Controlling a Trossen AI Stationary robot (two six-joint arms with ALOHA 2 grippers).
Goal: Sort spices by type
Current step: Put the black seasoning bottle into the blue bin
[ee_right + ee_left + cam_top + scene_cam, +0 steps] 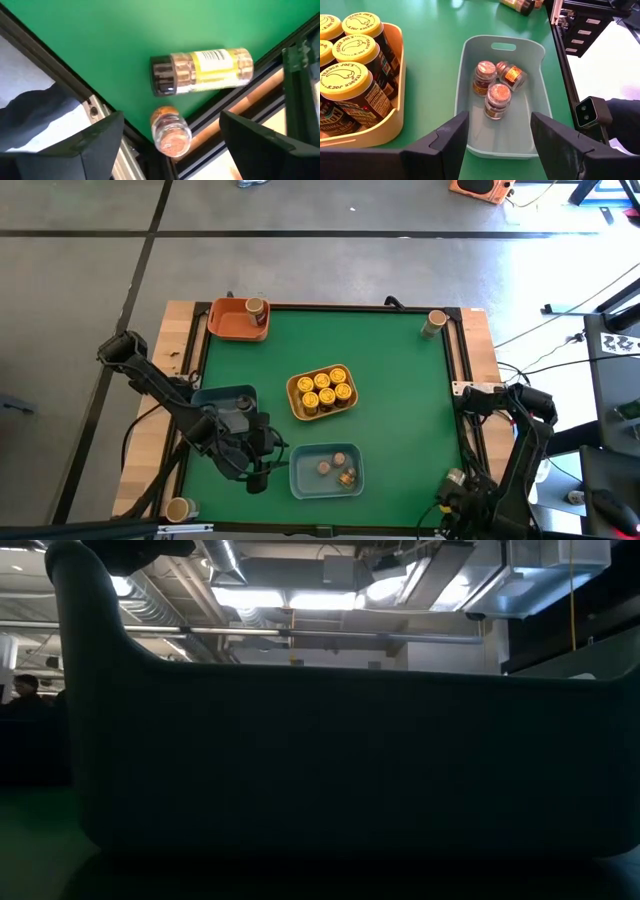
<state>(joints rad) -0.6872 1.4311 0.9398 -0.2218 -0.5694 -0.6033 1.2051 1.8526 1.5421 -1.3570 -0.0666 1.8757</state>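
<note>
Three spices with reddish tops lie in a blue tray (pixel 503 135) near the table's front; its jars (pixel 497 97) show past my open left gripper (pixel 500 125), which hovers at the tray's left end (pixel 262 470). Six yellow-lidded spices (pixel 322 392) stand in a yellow tray (pixel 296 402) at the middle. My right gripper (pixel 171 120) stands open, pointing down over the near right corner (pixel 452 498). Below it a dark-lidded jar with a yellow label (pixel 200 70) lies on its side, and a small clear jar (pixel 170 132) lies by the table's frame.
An orange tray (pixel 228 322) at the far left holds one jar (pixel 258 308). A single jar (pixel 436 323) stands at the far right, another (pixel 181 508) on the green table top at the near left. A second blue tray (pixel 222 394) lies under my left arm. A dark tray wall (pixel 340 760) fills the low view.
</note>
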